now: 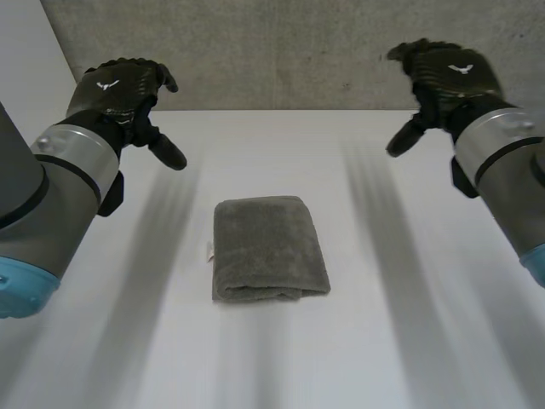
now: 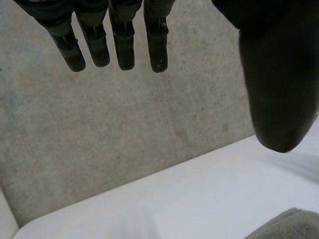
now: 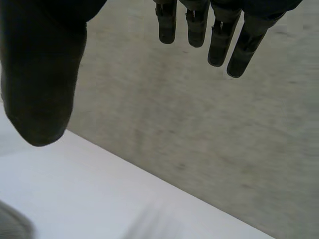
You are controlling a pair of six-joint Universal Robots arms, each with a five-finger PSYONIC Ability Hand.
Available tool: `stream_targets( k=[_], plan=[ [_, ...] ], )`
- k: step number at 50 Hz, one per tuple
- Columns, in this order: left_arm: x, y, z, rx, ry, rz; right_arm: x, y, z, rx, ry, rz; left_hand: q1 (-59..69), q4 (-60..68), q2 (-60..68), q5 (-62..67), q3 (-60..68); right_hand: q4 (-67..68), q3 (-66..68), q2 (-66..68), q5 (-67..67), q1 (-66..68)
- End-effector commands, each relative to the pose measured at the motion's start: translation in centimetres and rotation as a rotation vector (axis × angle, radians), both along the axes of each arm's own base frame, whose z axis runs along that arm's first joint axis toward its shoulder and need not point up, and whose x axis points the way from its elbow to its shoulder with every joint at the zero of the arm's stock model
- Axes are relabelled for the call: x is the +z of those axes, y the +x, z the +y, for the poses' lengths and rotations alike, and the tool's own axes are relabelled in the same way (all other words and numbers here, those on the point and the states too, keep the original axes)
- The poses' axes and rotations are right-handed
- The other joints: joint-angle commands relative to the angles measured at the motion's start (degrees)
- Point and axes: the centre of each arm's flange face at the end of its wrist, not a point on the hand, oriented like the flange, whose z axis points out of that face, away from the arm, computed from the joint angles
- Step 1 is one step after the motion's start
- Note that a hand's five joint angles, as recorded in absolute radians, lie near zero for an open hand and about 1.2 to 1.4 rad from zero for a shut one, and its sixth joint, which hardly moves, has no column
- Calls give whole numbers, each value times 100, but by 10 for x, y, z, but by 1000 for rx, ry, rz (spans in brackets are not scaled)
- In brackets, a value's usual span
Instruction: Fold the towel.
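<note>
Head view: grey towel (image 1: 268, 249) lay mid-table (image 1: 409, 324), already folded to small thick rectangle, white tag (image 1: 209, 250) at one long edge. Left hand (image 1: 119, 89) and right hand (image 1: 447, 77) hovered high, well apart from towel.

Left wrist view: fingers (image 2: 124, 45) straight, thumb (image 2: 279, 89) apart, nothing held.

Right wrist view: fingers (image 3: 219, 40) straight, thumb (image 3: 40, 84) apart, empty.

Judgement: towel soft, light, limp, grippy terry. Best hold looked like pinching corners of one short edge, one hand each.

No legible words or numbers, small white winged emblem (image 1: 106, 84) on back of left hand (image 1: 128, 92), matching emblem on back of right hand (image 1: 443, 78), small white tag (image 1: 209, 251) at towel (image 1: 268, 247) edge, too small to read.
</note>
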Motion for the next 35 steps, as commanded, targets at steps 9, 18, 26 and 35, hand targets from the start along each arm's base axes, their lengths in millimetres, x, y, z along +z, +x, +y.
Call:
stream_targets(
  k=[9,18,26,35],
  plan=[
    [-2,10,-9,34,11,-6,-3,-18,-13,-74,19,6,-384,-336,-132,147,-296,-437,-248,-456,-354,-103],
    [3,12,-7,39,-11,7,-7,-17,-13,-67,27,11,5738,-336,5990,6269,-296,-437,-248,-456,-354,-103],
    [4,13,-8,47,-15,12,-8,-16,-13,-65,30,14,5738,-336,5990,6269,-296,-437,-248,-456,-354,-103],
    [6,17,-13,63,-21,10,-9,-17,-14,-67,33,15,-1262,-336,-1010,-731,-296,-437,-248,-456,-354,-103]
  ],
)
